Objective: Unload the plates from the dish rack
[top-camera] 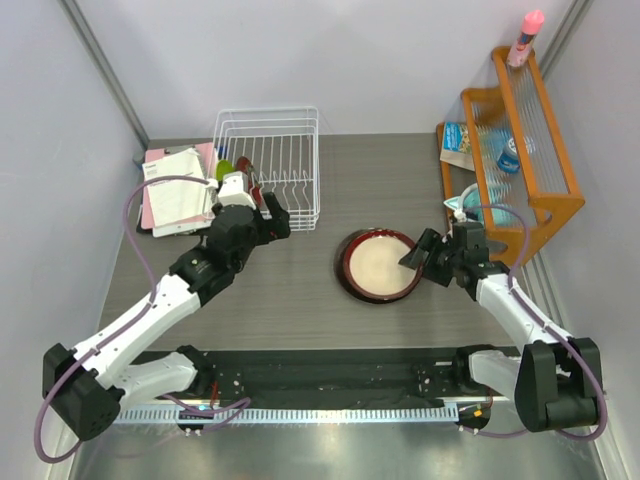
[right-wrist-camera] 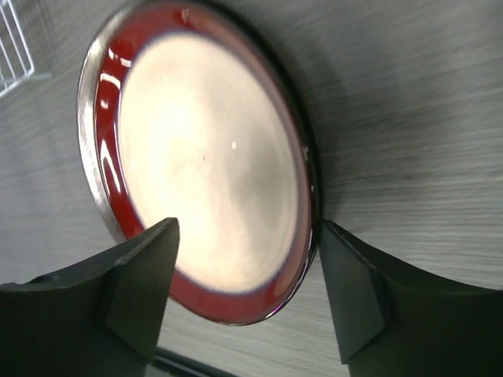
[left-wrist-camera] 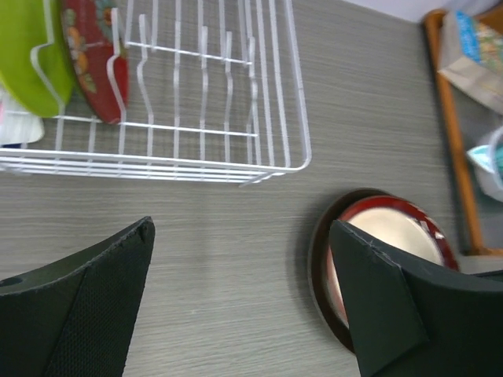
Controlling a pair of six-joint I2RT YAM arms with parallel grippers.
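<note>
Lying flat on the counter [top-camera: 300, 295], right of centre, is the dark-red-rimmed plate [top-camera: 380, 265] w/ cream centre. A darker ring shows under it, maybe a 2nd plate, can't tell. R hand [right-wrist-camera: 247, 228] sits at its right rim, fingers spread either side of the edge, clamping nothing. Plate looks set face-up so others can stack on it.

Dish rack [top-camera: 268, 165] stands at the counter's far edge, left of centre. Lime green plate [left-wrist-camera: 23, 47] & glossy red floral plate [left-wrist-camera: 90, 63] stand upright btwn prongs at its left end, w/ a white piece beside them, so prob. at least three left to unload. L hand [left-wrist-camera: 244, 306] hovers just off the rack's near side, wide open & empty, likely lining up the next pick.

Orange shelf [top-camera: 545, 190] at the right edge holds a blue packet [top-camera: 457, 137] & a pink-capped bottle [top-camera: 527, 35]. Papers [top-camera: 178, 195] lie by the far-left corner. No writing legible; packet print too small.
</note>
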